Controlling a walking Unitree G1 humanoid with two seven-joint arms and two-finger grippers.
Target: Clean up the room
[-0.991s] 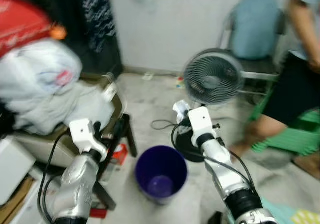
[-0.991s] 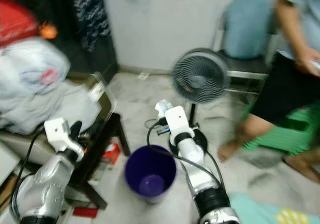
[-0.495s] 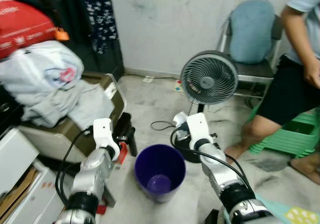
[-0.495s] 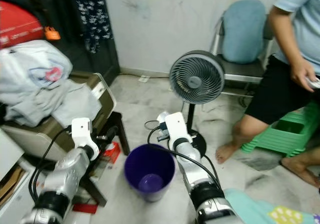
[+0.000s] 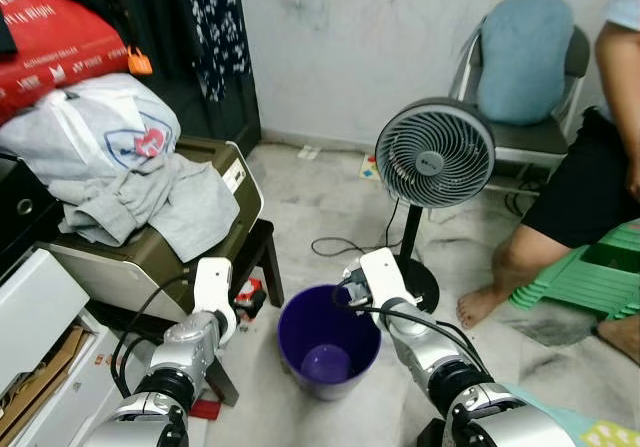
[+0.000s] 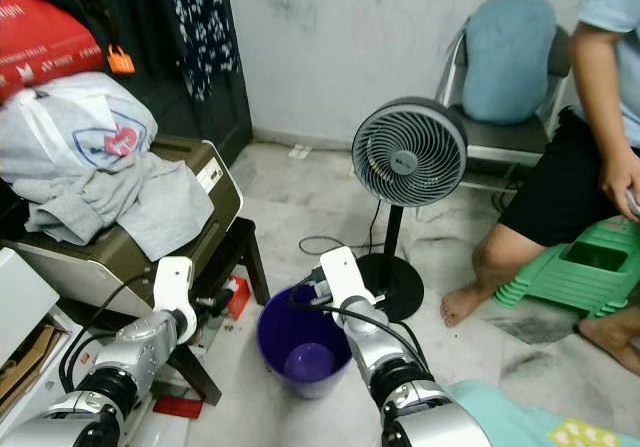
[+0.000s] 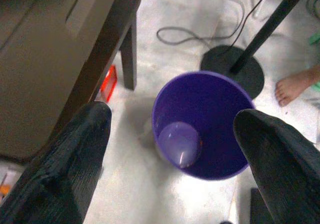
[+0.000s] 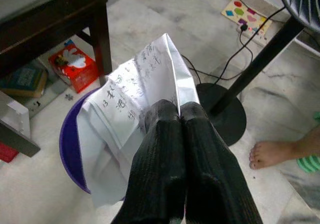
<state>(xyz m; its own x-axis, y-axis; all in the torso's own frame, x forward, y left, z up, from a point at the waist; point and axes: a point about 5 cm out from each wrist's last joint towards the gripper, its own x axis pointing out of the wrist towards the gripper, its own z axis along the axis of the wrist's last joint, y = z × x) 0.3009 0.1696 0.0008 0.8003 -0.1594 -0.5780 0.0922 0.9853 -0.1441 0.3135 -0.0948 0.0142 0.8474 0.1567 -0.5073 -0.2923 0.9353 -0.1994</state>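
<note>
A purple bin (image 5: 328, 342) stands open on the marble floor between my two arms. In the right wrist view my right gripper (image 8: 178, 111) is shut on a folded white paper (image 8: 135, 103) with handwriting, held just above the bin's rim (image 8: 67, 134). In the head view that gripper (image 5: 346, 289) sits at the bin's far right edge. My left gripper (image 7: 172, 116) is open and holds nothing, with the bin (image 7: 215, 108) below and between its fingers (image 7: 75, 154). From the head view, it (image 5: 243, 303) hovers left of the bin beside the dark stool.
A standing fan (image 5: 435, 152) with a black base (image 5: 418, 285) and a cable is just behind the bin. A dark stool (image 5: 262, 252) carrying a box and clothes (image 5: 150, 192) is on the left. A red box (image 8: 75, 63) lies under it. A person (image 5: 590, 187) sits at right on a green stool.
The head camera has steadied and shifted. Both arms have drawn lower and closer to the bin, and the right gripper now sits at its rim.
</note>
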